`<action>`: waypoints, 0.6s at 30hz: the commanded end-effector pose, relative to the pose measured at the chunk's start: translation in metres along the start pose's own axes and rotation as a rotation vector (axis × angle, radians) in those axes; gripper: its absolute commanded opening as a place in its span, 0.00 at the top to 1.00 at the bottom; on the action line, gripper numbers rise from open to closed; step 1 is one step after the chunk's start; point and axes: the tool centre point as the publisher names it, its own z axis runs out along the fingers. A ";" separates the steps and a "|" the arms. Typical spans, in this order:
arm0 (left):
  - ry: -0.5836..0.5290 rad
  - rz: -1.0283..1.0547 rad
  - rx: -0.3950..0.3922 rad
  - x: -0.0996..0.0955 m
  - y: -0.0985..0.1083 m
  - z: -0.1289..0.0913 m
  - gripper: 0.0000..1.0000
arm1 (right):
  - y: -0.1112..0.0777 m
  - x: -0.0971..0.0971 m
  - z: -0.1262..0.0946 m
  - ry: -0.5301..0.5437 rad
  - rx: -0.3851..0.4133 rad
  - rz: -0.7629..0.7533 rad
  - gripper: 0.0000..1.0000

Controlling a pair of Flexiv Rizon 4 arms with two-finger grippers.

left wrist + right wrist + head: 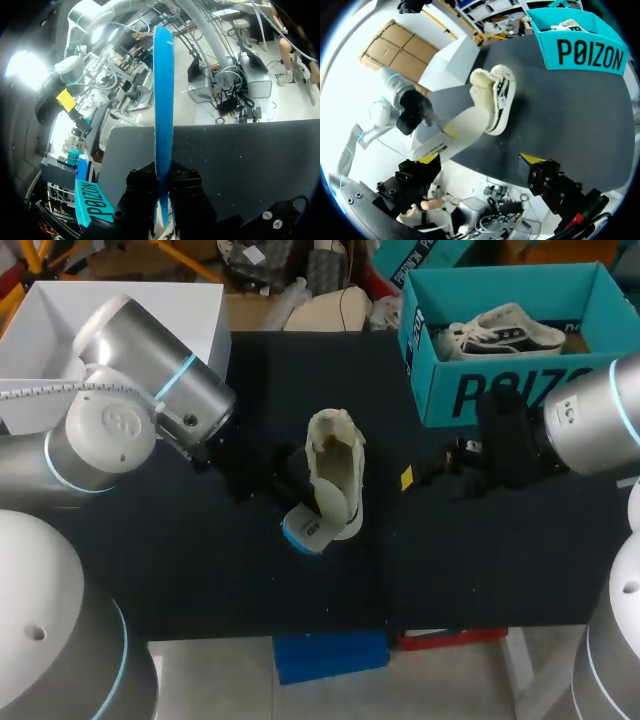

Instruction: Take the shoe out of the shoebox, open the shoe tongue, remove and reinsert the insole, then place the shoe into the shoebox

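Nearest the robot: free end of the insole (305, 528), blue underside showing. Raised off the table (200, 570) and projecting beyond the near end of the shoe. Other end still outside the shoe, above its opening.

Left gripper (163, 197): clamped on the insole, one finger against each face, sheet held edge-on between them. Judged purpose: to control the angle of a thin, flexible sheet while guiding it along the length of the shoe.

Shoe (338, 455): mid-table, opening upward, lying lengthwise toward and away from the robot. Set out of the box on open surface, judged for reach from either side.

Right gripper (480, 159): near the shoe on its right side, apart from it. Fingers spread wide, nothing between them. Judged role: standby, ready to steady the shoe against any drag from the insole.

Farthest: teal shoebox (500, 390) at the far right of the table, top open, a second shoe (510, 330) lying inside. Well apart from the working area, so no obstruction to either arm. Return of the shoe to the box not yet done.
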 end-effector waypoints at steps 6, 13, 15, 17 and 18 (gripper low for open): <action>0.039 -0.041 -0.056 -0.006 0.039 0.025 1.00 | 0.000 0.000 0.000 -0.001 0.001 0.000 0.00; 0.021 -0.067 -0.061 -0.003 0.059 0.034 1.00 | 0.000 0.000 0.000 -0.001 0.001 0.000 0.00; 0.010 -0.070 -0.067 -0.003 0.066 0.035 1.00 | 0.000 0.000 0.000 -0.001 0.001 0.000 0.00; 0.000 -0.075 -0.071 -0.003 0.072 0.035 1.00 | 0.000 0.000 0.000 -0.001 0.001 0.000 0.00; -0.005 -0.075 -0.080 -0.004 0.075 0.035 1.00 | 0.000 0.000 0.000 -0.001 0.001 0.000 0.00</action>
